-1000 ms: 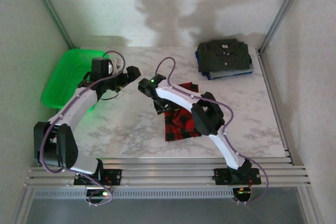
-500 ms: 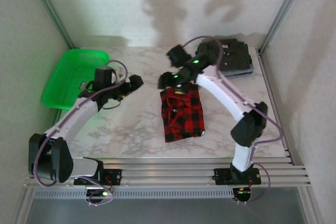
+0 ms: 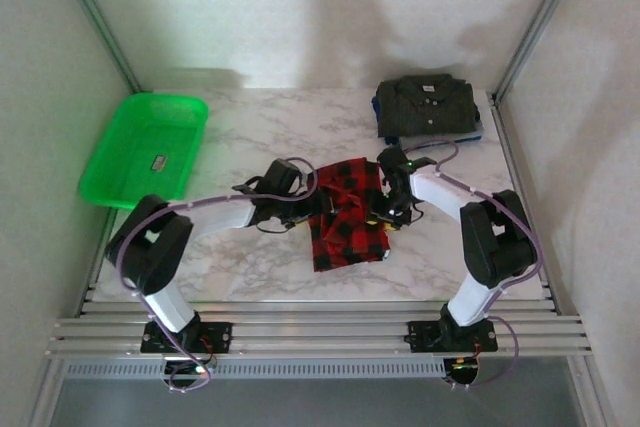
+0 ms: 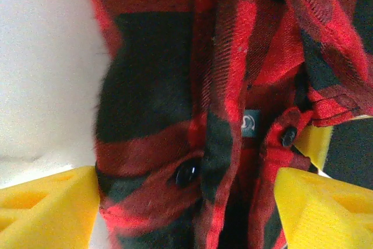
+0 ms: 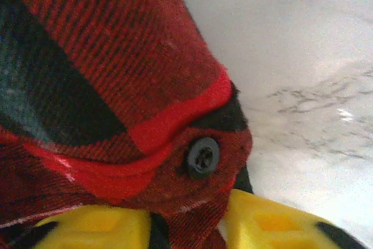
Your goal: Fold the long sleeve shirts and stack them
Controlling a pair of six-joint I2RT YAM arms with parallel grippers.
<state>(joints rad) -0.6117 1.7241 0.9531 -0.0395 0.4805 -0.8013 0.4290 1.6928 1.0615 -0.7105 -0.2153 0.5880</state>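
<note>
The red-and-black plaid shirt lies folded at the middle of the table. My left gripper is at its left edge. In the left wrist view its yellow fingers stand wide apart, open, with bunched plaid cloth and a dark button filling the gap between them. My right gripper is at the shirt's right edge. Its fingers are partly open, closing on a fold of plaid cloth just below a grey button. The dark grey-olive shirt lies folded on a blue garment at the back right.
A green plastic basket sits at the back left corner. Bare marble table lies in front of and left of the plaid shirt. Metal frame posts rise at the back corners.
The left arm has come down to the plaid shirt, from the basket side to its left edge, and the right has moved across to the shirt's right edge. Both sets of jaws have narrowed.
</note>
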